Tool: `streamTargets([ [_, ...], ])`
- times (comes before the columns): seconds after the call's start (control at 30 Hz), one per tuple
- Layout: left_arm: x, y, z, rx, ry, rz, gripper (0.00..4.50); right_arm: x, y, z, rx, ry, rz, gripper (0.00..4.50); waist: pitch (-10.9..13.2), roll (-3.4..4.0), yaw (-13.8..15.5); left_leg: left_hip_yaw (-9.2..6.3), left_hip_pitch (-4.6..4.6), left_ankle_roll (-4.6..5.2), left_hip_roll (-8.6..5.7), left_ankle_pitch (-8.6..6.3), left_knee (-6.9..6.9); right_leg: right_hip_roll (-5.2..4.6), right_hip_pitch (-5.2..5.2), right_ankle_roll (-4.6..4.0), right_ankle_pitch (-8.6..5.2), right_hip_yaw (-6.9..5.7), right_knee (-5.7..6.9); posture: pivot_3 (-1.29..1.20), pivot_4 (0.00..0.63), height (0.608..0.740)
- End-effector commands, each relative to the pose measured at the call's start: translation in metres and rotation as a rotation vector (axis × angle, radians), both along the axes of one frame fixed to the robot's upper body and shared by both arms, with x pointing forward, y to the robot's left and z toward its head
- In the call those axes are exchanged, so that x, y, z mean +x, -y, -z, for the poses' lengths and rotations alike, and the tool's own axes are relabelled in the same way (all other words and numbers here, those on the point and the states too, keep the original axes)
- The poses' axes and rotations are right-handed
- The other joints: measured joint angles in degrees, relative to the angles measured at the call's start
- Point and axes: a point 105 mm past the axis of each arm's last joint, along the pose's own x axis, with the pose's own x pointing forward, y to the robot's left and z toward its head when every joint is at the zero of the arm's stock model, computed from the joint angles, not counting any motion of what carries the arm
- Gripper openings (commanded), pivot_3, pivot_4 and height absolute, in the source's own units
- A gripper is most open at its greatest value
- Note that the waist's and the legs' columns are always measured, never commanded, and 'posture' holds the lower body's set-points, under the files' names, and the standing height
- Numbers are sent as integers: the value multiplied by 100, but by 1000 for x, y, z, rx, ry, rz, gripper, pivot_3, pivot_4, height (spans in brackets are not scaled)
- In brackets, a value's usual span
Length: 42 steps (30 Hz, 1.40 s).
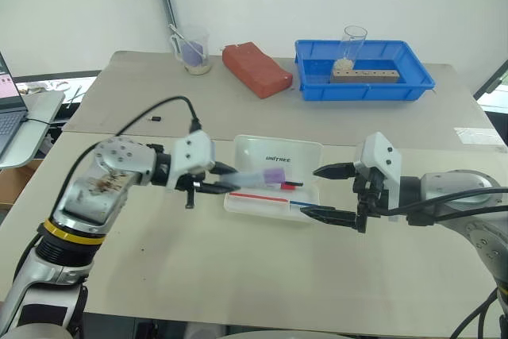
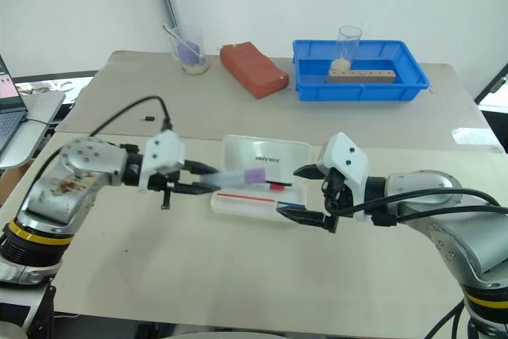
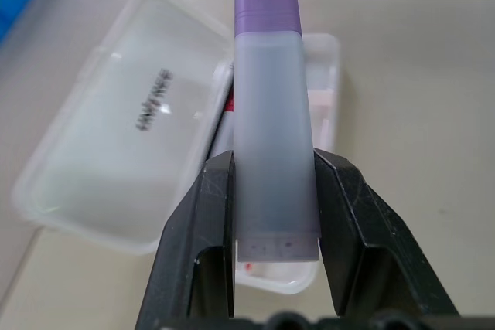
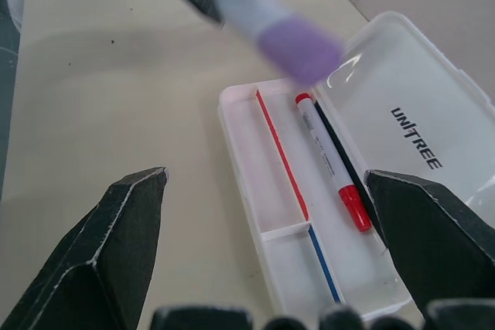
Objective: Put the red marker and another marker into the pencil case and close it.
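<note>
Near the middle of the frame, the case point(image 1: 274, 176) lies open on the surface point(image 1: 238, 275), lid tipped back. Left of it, the left end effector point(image 1: 226, 179) is clenched on the lavender highlighter point(image 1: 262, 176), purple cap aimed over the case. Inside the tray lie the red marker point(image 4: 332, 162) and a thin black pen point(image 4: 280, 152). Right of the case, the right end effector point(image 1: 327, 194) hovers spread wide, grasping nothing.
</note>
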Motion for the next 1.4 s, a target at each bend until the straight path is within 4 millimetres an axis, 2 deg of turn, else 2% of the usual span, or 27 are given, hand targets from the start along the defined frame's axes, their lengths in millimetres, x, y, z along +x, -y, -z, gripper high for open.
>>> streamTargets([
  [0.03, 0, 9, 15, 43, 23, 54, 927, 1, 1, -10, 5, 67, 14, 4500, 0, 2, 27, 0, 0, 0, -1, 0, 0, 0, 0, 0, 0, 1, 0, 0, 150, 740],
  [0.33, 9, 15, 48, 88, 34, 63, 927, -5, 1, -7, 11, 61, 45, 4500, 1, 0, 47, 0, -6, 1, -3, 0, 8, -3, 1, 4, 1, 1, -3, 0, 150, 740],
  [0.7, 19, 15, 54, 109, 86, 79, 927, -5, 1, -6, 16, 55, 56, 4500, 0, 1, 46, -1, -6, 1, -3, 0, 8, -3, 2, 4, 2, 0, -1, 0, 150, 740],
  [0.77, 19, 15, 54, 112, 94, 84, 1998, -5, 1, -6, 18, 55, 57, 4500, 0, 1, 44, -1, -6, 1, -3, 0, 8, -2, 2, 5, 2, 0, -1, 0, 150, 740],
  [0.83, 19, 16, 52, 104, 96, 87, 2807, -4, 0, -6, 21, 55, 57, 4500, 0, 1, 43, -1, -6, 1, -3, 0, 8, -2, 2, 5, 2, 0, 0, 0, 150, 740],
  [0.93, 19, 18, 48, 91, 101, 89, 4356, -3, 2, -5, 21, 51, 62, 4500, 0, 1, 45, -1, -6, 1, -3, 0, 8, -2, 2, 5, 2, 0, -1, 0, 150, 740],
  [0.97, 19, 19, 47, 88, 102, 90, 4443, -2, 2, -5, 20, 49, 66, 4500, 0, 1, 44, -1, -6, 1, -3, 0, 8, -2, 2, 6, 2, 0, -1, 0, 150, 740],
  [1.03, 17, 17, 40, 76, 115, 91, 4443, 4, 14, -2, -3, 50, 111, 4500, 0, 1, 44, -1, -6, 1, -3, 0, 8, -2, 2, 5, 2, 0, 0, 0, 150, 740],
  [1.17, 13, 15, 13, 38, 163, 108, 4443, 21, 59, 8, -82, 58, 270, 4500, 0, 1, 62, -1, -8, 1, -4, 1, 12, -4, 5, 7, 2, -2, -3, 0, 150, 740],
  [1.3, 11, 25, -21, -82, 215, 134, 4443, 36, 103, 17, -157, 79, 421, 4500, -1, 3, 59, 0, -5, 2, -5, 1, 16, -4, 7, 10, 4, -2, 0, 0, 150, 740],
  [1.4, 1, 40, -46, -209, 210, 178, 4443, 47, 135, 32, -238, 80, 514, 4500, 0, 2, 54, -1, -4, 2, -7, 1, 19, -3, 11, 15, 2, -2, -2, 0, 150, 740],
])
